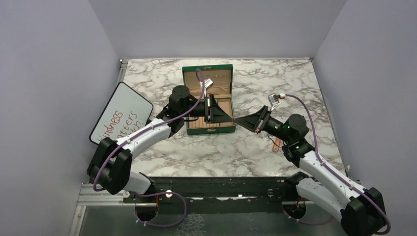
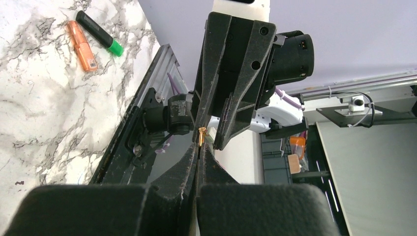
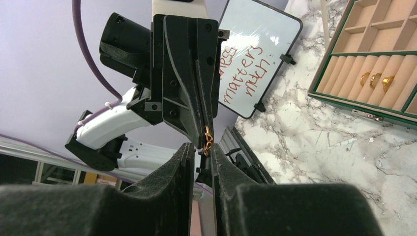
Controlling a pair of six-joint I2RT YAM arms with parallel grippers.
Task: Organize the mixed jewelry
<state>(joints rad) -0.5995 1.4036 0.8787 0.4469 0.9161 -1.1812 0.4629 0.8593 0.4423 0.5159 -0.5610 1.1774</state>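
My left gripper (image 2: pixel 200 143) is shut on a tiny gold ring (image 2: pixel 201 135), which sticks out past its tips. In the top view it (image 1: pixel 231 118) meets my right gripper (image 1: pixel 239 120) tip to tip above the table, at the front right corner of the open green jewelry box (image 1: pixel 206 68). My right gripper (image 3: pixel 200 146) is open by a narrow gap, and the ring (image 3: pixel 208 139) sits at its tips against the right finger. Three gold rings (image 3: pixel 376 79) sit in the box's roll slots. The necklace loop is not in view.
A whiteboard with red writing (image 1: pixel 120 118) lies at the table's left. An orange marker (image 2: pixel 81 45) and a black-and-green highlighter (image 2: pixel 98 33) lie on the marble by my right arm. The metal rail (image 1: pixel 216 184) runs along the near edge.
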